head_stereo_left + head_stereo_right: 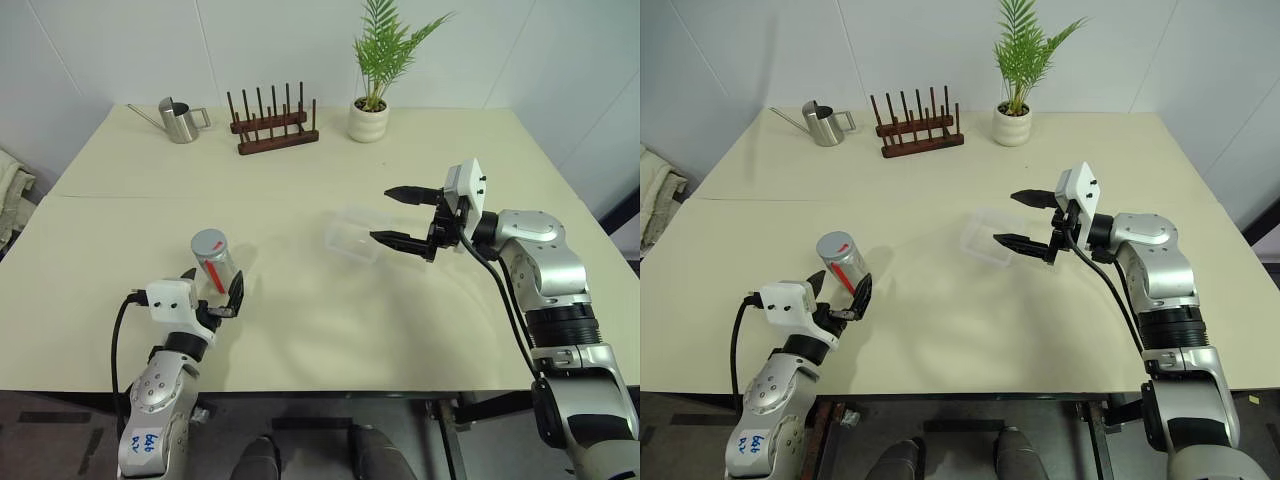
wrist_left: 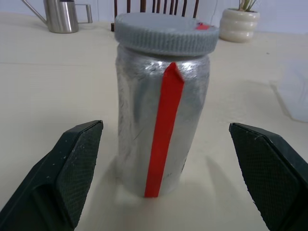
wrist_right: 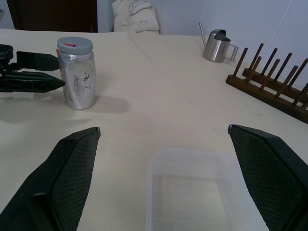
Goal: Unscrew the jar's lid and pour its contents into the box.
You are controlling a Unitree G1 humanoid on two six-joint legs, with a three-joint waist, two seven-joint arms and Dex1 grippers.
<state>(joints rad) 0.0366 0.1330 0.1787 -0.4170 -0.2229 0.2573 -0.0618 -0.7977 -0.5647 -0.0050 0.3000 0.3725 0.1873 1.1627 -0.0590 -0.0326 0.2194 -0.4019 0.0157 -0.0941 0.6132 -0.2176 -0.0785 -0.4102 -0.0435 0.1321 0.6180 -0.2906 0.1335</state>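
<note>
Jar (image 1: pixel 213 262) is standing upright near the bench (image 1: pixel 300 330) front-left edge, lid (image 2: pixel 166 32) on. Left tool (image 1: pixel 212 292) is straddling it, fingers spread; centre them low, clear of the lid. Right tool (image 1: pixel 397 215) is hovering wide open over the box (image 1: pixel 352 234).

**What cannot be made out**

The jar (image 2: pixel 162 115) is wrapped in opaque silvery foil with its lid (image 2: pixel 166 32) on, so anything inside is hidden. In the right wrist view, the clear box (image 3: pixel 192 192) is cut off by the picture's edge, as is the wooden rack (image 3: pixel 274 82). In the left wrist view, the white plant pot (image 2: pixel 239 24) loses its plant above the frame.
</note>
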